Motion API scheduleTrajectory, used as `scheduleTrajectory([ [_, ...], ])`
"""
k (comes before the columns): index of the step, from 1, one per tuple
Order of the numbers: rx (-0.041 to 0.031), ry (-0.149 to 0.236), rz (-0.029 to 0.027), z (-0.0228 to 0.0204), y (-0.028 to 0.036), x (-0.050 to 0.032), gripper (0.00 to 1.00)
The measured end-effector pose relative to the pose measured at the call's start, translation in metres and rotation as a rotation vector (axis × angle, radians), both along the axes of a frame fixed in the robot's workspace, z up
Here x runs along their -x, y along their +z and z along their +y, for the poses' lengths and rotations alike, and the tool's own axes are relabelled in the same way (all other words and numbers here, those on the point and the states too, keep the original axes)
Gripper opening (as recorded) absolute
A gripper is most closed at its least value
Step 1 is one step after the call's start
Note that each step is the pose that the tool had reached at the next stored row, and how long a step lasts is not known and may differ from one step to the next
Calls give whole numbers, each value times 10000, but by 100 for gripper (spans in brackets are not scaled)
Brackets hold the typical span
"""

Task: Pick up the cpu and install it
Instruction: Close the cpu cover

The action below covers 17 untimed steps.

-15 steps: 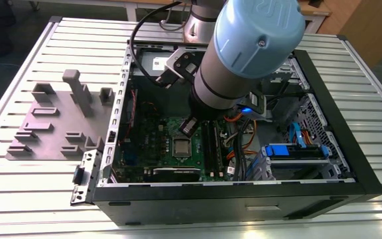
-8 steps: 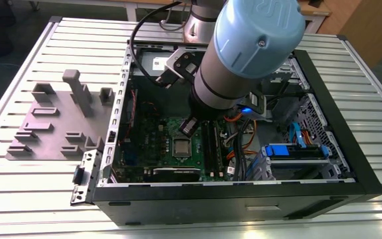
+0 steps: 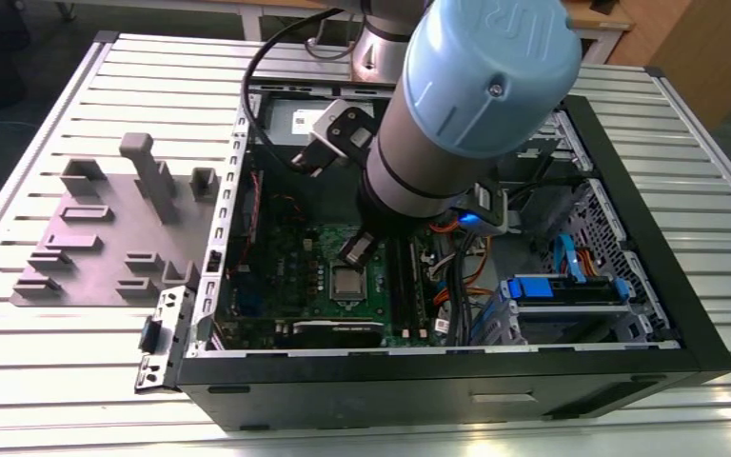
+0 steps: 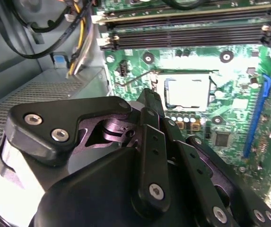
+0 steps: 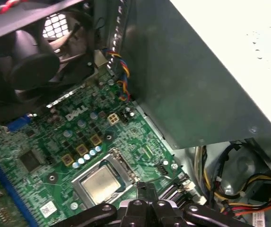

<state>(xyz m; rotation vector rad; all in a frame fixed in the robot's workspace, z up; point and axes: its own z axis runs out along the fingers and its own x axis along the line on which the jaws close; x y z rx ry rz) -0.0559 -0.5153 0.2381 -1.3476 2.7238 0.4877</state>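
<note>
The silvery square cpu (image 5: 99, 184) is being cradled in its socket (image 5: 126, 166), apparently installed. The black gripper (image 5: 147, 189) is being held closed and empty near it.

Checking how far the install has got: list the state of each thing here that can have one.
cpu: seated flat in the socket, silvery top up.
gripper: shut, holding nothing, tip close beside the socket.
computer case: lying flat, open side up.
socket lever: cannot tell whether it is latched.

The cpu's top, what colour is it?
Silvery grey metal; the cpu shows best in the first wrist view.
</note>
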Motion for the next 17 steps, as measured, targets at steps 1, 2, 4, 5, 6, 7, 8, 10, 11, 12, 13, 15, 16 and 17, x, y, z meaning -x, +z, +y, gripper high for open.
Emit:
scheduleTrajectory([
  [1, 64, 6, 0, -1, 0, 9, 11],
  [2, 172, 13, 1, -2, 1, 17, 11],
  [4, 447, 32, 2, -2, 0, 31, 11],
  [5, 589, 38, 2, -3, 0, 37, 11],
  [6, 692, 40, 2, -3, 0, 41, 11],
  [7, 818, 41, 2, -3, 0, 44, 11],
  [8, 970, 43, 2, -3, 0, 46, 11],
  [10, 1119, 44, 2, -3, 0, 47, 11],
  [11, 1135, 44, 3, -3, 3, 48, 11],
  [12, 1142, 44, 4, -4, 10, 50, 11],
  [13, 1140, 43, 3, -3, 15, 53, 11],
  [15, 1141, 43, 2, -3, 26, 65, 11],
  [16, 1142, 43, 2, -3, 31, 71, 11],
  [17, 1146, 43, 2, -2, 34, 78, 11],
])
